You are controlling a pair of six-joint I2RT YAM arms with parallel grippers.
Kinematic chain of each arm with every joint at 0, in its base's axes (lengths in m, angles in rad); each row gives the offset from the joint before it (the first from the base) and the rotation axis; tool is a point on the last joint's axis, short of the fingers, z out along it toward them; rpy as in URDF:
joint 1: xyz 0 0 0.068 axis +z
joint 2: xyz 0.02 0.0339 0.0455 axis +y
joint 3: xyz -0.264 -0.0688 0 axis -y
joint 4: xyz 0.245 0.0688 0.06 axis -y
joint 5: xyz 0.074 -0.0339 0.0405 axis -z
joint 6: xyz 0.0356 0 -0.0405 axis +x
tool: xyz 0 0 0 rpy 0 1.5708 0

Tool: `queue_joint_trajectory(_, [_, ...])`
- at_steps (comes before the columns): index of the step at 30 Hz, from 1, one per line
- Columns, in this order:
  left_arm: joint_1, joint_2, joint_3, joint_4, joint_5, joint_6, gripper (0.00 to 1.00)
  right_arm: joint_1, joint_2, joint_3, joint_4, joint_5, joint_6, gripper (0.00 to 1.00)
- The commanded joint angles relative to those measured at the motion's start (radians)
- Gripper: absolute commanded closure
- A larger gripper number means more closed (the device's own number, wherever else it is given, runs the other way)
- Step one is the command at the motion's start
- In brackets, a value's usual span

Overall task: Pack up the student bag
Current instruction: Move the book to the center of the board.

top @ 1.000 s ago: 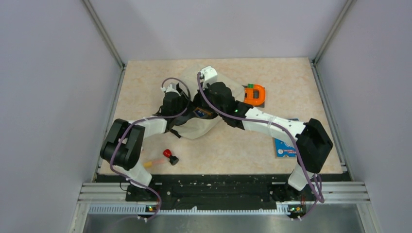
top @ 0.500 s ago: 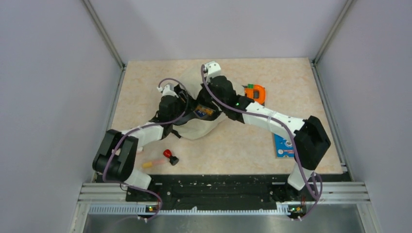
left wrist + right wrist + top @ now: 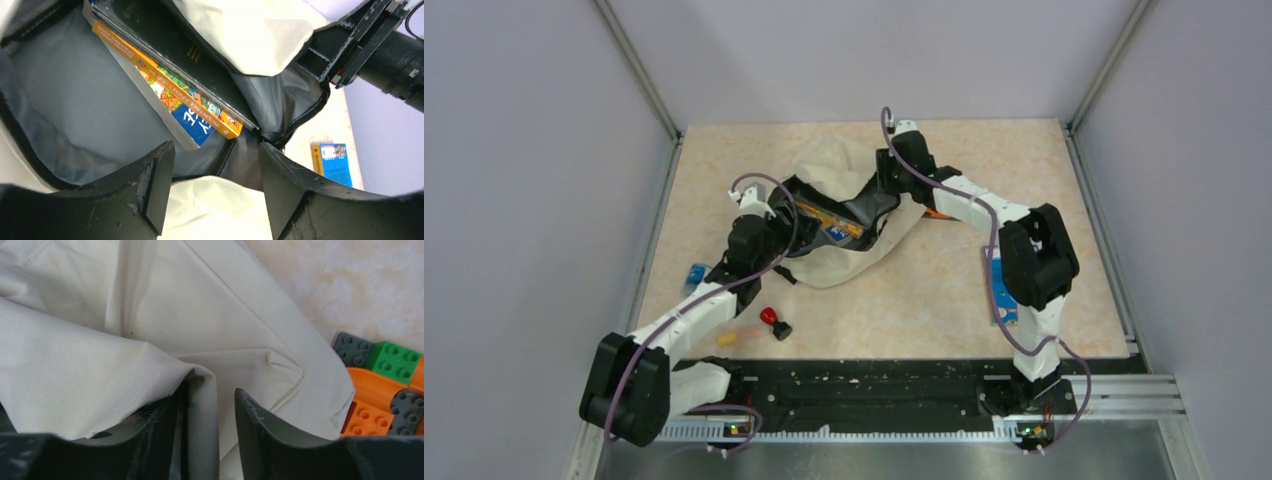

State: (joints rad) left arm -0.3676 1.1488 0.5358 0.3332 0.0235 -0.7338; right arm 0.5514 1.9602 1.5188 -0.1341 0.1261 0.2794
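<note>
the student bag (image 3: pixel 848 262) lies open toward the nearer left gripper (image 3: pixel 216 150), which is spread and empty; the right gripper (image 3: pixel 210 395) is parted around its rim fold.

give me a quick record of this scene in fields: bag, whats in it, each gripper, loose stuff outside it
bag: student bag, cream fabric, mouth open
inside: stacked books, one with an orange spine
left arm: left gripper open, empty, at the bag's mouth
right arm: right gripper open, a fold of the bag's rim between its fingers
outside the bag: orange, green and grey brick build beside the bag; blue box; red and black item
</note>
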Motion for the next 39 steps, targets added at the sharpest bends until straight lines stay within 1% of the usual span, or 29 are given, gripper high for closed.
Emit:
queue_joint_trajectory(1, [-0.005, 0.006, 0.033, -0.008, 0.089, 0.025, 0.32, -0.011, -0.042, 0.027, -0.062, -0.111, -0.042, 0.43])
queue_joint_trajectory(2, [-0.005, 0.020, 0.046, -0.007, 0.105, 0.022, 0.32, -0.011, -0.060, 0.012, -0.067, -0.120, -0.052, 0.34])
queue_joint_trajectory(5, [-0.005, 0.067, 0.080, 0.015, 0.154, 0.014, 0.32, -0.011, -0.139, -0.068, -0.051, -0.195, -0.067, 0.15])
queue_joint_trajectory(7, [-0.008, 0.095, 0.104, 0.023, 0.170, 0.013, 0.32, -0.011, -0.199, -0.129, -0.037, -0.241, -0.069, 0.08])
queue_joint_trajectory(10, [-0.008, 0.133, 0.129, 0.033, 0.181, 0.019, 0.32, -0.011, -0.288, -0.199, -0.039, -0.282, -0.067, 0.05])
queue_joint_trajectory(17, [-0.010, 0.209, 0.198, 0.036, 0.207, 0.048, 0.31, -0.011, -0.465, -0.315, -0.095, -0.364, -0.067, 0.04])
queue_joint_trajectory(19, [-0.011, 0.220, 0.215, 0.036, 0.212, 0.050, 0.31, -0.011, -0.530, -0.353, -0.103, -0.355, -0.048, 0.04])
queue_joint_trajectory(21, [-0.012, 0.227, 0.224, 0.039, 0.217, 0.052, 0.31, -0.025, -0.599, -0.399, -0.111, -0.323, 0.004, 0.04])
queue_joint_trajectory(22, [-0.012, 0.225, 0.225, 0.038, 0.217, 0.053, 0.31, -0.048, -0.630, -0.431, -0.124, -0.307, 0.027, 0.04])
queue_joint_trajectory(24, [-0.013, 0.217, 0.223, 0.036, 0.219, 0.054, 0.31, -0.130, -0.714, -0.508, -0.098, -0.276, 0.067, 0.04])
queue_joint_trajectory(26, [-0.011, 0.205, 0.213, 0.034, 0.217, 0.059, 0.31, -0.238, -0.789, -0.588, -0.065, -0.228, 0.118, 0.01])
queue_joint_trajectory(29, [-0.012, 0.184, 0.200, 0.019, 0.211, 0.069, 0.31, -0.386, -0.871, -0.685, -0.039, -0.139, 0.174, 0.01])
queue_joint_trajectory(32, [-0.012, 0.162, 0.181, 0.011, 0.205, 0.077, 0.31, -0.489, -0.899, -0.753, -0.033, -0.014, 0.191, 0.01])
queue_joint_trajectory(35, [-0.011, 0.147, 0.176, 0.000, 0.207, 0.082, 0.31, -0.597, -0.905, -0.792, -0.035, 0.031, 0.205, 0.01])
queue_joint_trajectory(39, [-0.012, 0.146, 0.170, -0.001, 0.240, 0.075, 0.31, -0.706, -0.902, -0.852, -0.012, 0.113, 0.213, 0.01])
